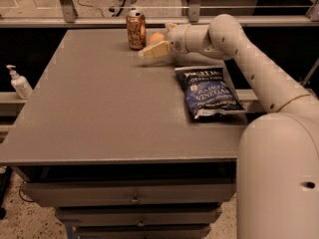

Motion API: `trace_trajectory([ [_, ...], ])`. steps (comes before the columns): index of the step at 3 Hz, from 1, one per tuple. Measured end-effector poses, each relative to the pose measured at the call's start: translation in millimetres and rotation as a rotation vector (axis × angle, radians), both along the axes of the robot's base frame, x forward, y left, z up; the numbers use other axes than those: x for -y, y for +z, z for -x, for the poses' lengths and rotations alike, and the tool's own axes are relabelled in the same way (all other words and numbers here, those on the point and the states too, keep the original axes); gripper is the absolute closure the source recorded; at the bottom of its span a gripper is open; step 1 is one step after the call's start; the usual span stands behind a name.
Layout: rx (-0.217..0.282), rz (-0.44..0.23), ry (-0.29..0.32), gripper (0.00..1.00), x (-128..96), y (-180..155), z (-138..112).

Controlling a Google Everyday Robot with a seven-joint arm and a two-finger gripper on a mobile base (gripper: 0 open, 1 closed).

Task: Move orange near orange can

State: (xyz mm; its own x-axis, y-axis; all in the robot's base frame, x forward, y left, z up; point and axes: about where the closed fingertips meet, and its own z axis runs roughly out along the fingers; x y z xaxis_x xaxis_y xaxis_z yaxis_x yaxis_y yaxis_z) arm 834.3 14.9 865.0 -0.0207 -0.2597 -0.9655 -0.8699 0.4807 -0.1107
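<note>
The orange can [135, 30] stands upright at the far edge of the grey table [99, 108]. The orange [157, 37] rests on the table just right of the can, a small gap between them. My gripper [152, 45] reaches in from the right and sits around the orange with its jaws spread. The near finger [154, 50] lies in front of the orange and hides its lower part. The orange looks free of the fingers.
A dark blue chip bag [207, 91] lies flat on the right side of the table, under my arm [249, 54]. A white pump bottle [19, 82] stands off the table's left edge. A rail runs behind the table.
</note>
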Motion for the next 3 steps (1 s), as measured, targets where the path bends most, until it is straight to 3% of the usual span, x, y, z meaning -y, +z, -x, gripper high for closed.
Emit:
trace_trajectory([
  [1, 0.001, 0.0, -0.001, 0.0, 0.6, 0.3, 0.1],
  [2, 0.066, 0.018, -0.034, 0.0, 52.2, 25.1, 11.0],
  [3, 0.156, 0.042, -0.081, 0.0, 127.6, 65.1, 29.3],
])
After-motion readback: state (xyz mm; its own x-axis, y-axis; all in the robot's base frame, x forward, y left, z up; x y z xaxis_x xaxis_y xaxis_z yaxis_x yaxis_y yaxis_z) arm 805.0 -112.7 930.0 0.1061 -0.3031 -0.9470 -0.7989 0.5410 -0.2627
